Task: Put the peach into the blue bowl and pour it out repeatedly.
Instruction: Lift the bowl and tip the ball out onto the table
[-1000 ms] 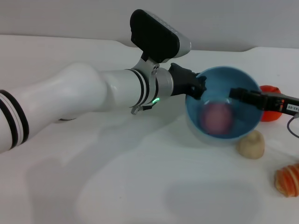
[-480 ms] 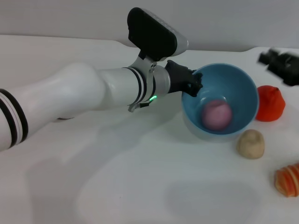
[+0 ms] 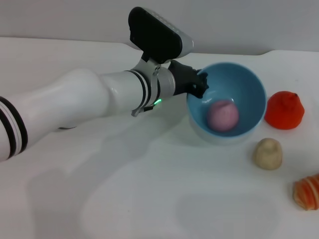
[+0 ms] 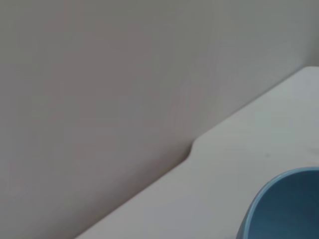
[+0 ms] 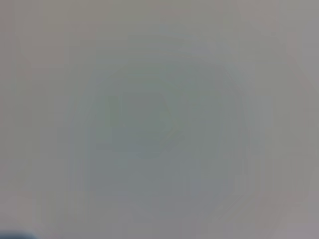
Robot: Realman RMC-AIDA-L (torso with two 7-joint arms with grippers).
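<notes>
The light-blue bowl [image 3: 247, 92] sits on the white table right of centre, tilted with its opening toward me. The pink-mauve peach [image 3: 222, 115] lies inside it, against the lower wall. My left gripper [image 3: 201, 83] is shut on the bowl's left rim. A piece of the bowl's rim [image 4: 279, 204] shows in the left wrist view. My right gripper is out of the head view, and the right wrist view shows only a blank grey surface.
An orange-red pointed fruit [image 3: 284, 110] stands right of the bowl. A beige potato-like lump [image 3: 267, 153] lies in front of the bowl's right side. An orange striped toy food [image 3: 307, 192] sits at the right edge. The white table [image 3: 124, 199] stretches to the front and left.
My right gripper has drawn back from over the bowl and left the head view. My left gripper has shifted the bowl a little left and back, peach still inside.
</notes>
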